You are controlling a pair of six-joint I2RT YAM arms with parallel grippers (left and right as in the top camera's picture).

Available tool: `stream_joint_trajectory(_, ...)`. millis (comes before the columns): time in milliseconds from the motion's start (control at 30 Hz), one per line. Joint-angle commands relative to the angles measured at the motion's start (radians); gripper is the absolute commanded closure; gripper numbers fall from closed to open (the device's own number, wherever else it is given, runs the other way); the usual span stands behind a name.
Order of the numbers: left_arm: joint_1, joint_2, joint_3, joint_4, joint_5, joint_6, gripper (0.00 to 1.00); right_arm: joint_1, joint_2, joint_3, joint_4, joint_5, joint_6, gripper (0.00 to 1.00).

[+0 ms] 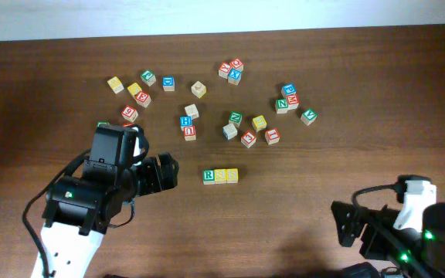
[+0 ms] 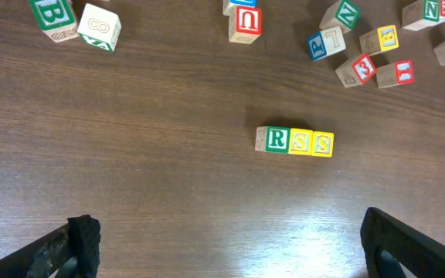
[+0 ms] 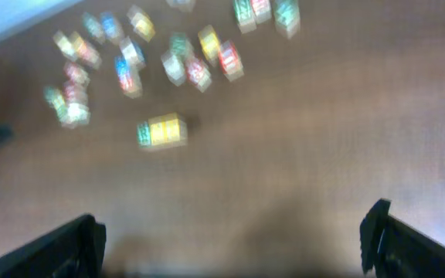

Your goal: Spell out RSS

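The left gripper (image 2: 229,232) has two fingers (image 2: 79,245) spread to the frame's edges, holding nothing. The right gripper (image 3: 234,235) is spread equally wide and also empty. At 1 o'clock from the left gap lie three touching cubes in a row on the table (image 2: 130,154): one green R cube (image 2: 276,140), then two yellow S cubes (image 2: 311,143), reading RSS.

From overhead, the row lies at 3 o'clock of the left gripper, near but apart, and at 10 o'clock of the right gripper, well apart. About twenty-three loose alphabet cubes (image 1: 198,89) spread from 10 to 2 o'clock beyond the row, one half hidden by the left arm.

Only the left wrist view shows the three letters sharply, plus a red U cube (image 2: 246,20) at 12 o'clock. The right wrist view is blurred, so the row is just a green-and-yellow bar. Only the overhead view shows both arms clearly.
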Motion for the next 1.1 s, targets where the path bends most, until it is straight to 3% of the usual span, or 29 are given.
stream_joint_trajectory(0,0.006,-0.006,0.013,0.002,-0.011,0.006,0.01,-0.1,-0.09,-0.05,0.096,-0.05,-0.194,0.02)
stream_joint_trajectory(200,0.006,-0.006,0.013,0.002,-0.011,0.006,0.01,-0.23,-0.242,-0.214,0.205,-0.059,-0.258,0.02)
stream_joint_trajectory(367,0.006,-0.006,0.013,0.002,-0.011,0.006,0.01,-0.245,-0.379,-0.43,0.426,-0.136,-0.399,0.02)
stream_joint_trajectory(767,0.006,-0.006,0.013,0.002,-0.011,0.006,0.01,-0.243,-0.573,-0.935,0.977,-0.212,-0.398,0.02)
stream_joint_trajectory(1067,0.006,-0.006,0.013,0.002,-0.011,0.006,0.01,-0.243,-0.643,-1.109,1.183,-0.214,-0.398,0.02)
